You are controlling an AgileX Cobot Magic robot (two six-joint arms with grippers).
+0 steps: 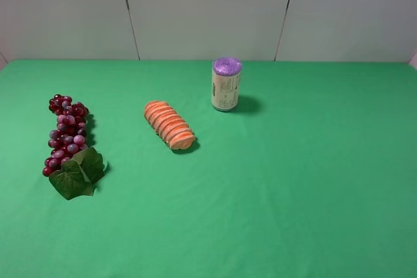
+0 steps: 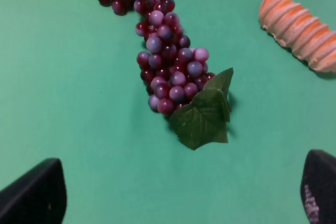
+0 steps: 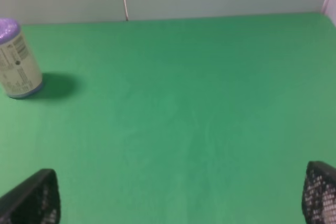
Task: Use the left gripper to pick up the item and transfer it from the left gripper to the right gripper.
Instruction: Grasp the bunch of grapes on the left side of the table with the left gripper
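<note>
The item, a bunch of dark red and purple grapes with green leaves, lies on the green table at the left. In the left wrist view the grapes lie ahead of my left gripper, whose black fingertips stand wide apart, open and empty, above the cloth. My right gripper is open and empty too, with its fingertips wide apart over bare cloth. Neither gripper shows in the exterior high view.
A ribbed orange roll lies mid-table, right of the grapes; it also shows in the left wrist view. A purple-topped can stands upright behind it, and shows in the right wrist view. A pale wall backs the table.
</note>
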